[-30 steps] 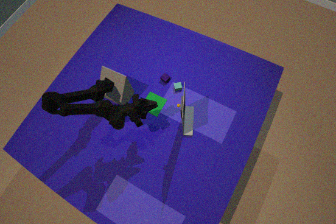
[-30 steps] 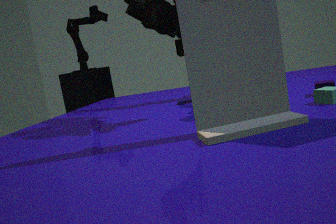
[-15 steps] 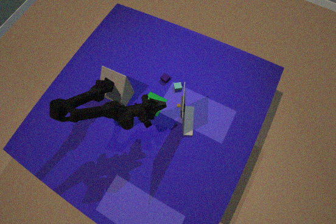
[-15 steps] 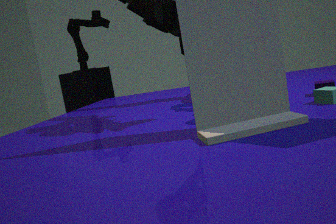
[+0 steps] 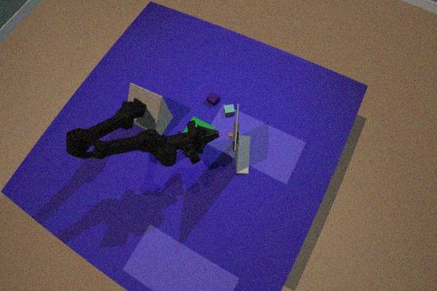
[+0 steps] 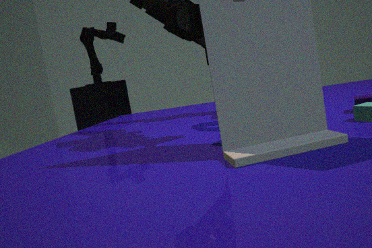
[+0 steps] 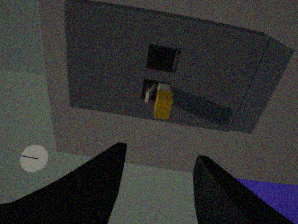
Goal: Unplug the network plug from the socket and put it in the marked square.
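All three views are dim and heavily grained — fine detail is lost. The worktop carries long soft shadows of the arm falling toward the lower left in the top view, plus pale reflected patches. The wrist view is the darkest, with blurred edges.

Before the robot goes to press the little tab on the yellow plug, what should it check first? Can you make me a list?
1. Plug still sits in the socket on the panel: ok.
2. Hand holds nothing, fingers apart: ok.
3. Plug shows between the two fingers in the wrist view, so the hand is aimed at it: ok.
4. Hand not yet touching plug or panel: ok.
5. Tab on top of the plug is up or pressed: cannot tell, too blurry.
6. Green square free for the plug: cannot tell, the arm covers part of it.
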You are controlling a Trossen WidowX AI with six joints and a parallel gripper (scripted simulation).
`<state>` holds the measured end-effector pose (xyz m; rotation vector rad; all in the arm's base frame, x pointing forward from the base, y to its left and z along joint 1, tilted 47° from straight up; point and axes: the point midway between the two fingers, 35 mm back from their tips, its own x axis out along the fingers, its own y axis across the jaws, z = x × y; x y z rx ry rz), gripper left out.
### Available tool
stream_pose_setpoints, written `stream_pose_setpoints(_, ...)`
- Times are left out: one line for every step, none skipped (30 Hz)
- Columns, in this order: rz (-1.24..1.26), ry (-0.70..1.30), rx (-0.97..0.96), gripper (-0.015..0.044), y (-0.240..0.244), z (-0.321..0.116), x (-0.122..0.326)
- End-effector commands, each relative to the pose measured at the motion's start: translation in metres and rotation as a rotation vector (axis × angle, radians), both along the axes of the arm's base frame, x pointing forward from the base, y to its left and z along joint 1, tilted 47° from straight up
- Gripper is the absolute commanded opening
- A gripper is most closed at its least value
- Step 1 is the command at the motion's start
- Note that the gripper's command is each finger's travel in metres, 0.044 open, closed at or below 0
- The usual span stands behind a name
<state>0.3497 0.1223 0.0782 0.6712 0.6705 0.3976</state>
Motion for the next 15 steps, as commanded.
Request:
stream_pose_setpoints(-0.002,-0.008,0.004,0.0156,0.003,0.002,0.007)
stream_pose_setpoints(-0.002,-0.008,0.004,0.0156,0.004,0.002,0.008)
stream_pose_setpoints(-0.002,-0.008,0.004,0.0156,0.004,0.001,0.010)
stream_pose_setpoints(-0.002,-0.008,0.004,0.0156,0.005,0.001,0.011)
stream_pose_setpoints(-0.002,-0.008,0.004,0.0156,0.005,0.001,0.012)
stream_pose_setpoints(-0.002,-0.008,0.004,0.0156,0.006,0.000,0.013)
stream_pose_setpoints(-0.002,-0.008,0.004,0.0156,0.006,0.000,0.014)
stream_pose_setpoints(-0.002,-0.008,0.004,0.0156,0.007,0.000,0.016)
stream_pose_setpoints(-0.002,-0.008,0.004,0.0156,0.007,-0.001,0.017)
stream_pose_setpoints(-0.002,-0.008,0.004,0.0156,0.008,-0.001,0.018)
stream_pose_setpoints(-0.002,-0.008,0.004,0.0156,0.008,-0.001,0.019)
stream_pose_setpoints(-0.002,-0.008,0.004,0.0156,0.009,-0.002,0.020)
stream_pose_setpoints(-0.002,-0.008,0.004,0.0156,0.010,-0.002,0.021)
stream_pose_setpoints(-0.002,-0.009,0.004,0.0156,0.010,-0.002,0.023)
stream_pose_setpoints(-0.002,-0.009,0.004,0.0156,0.011,-0.003,0.024)
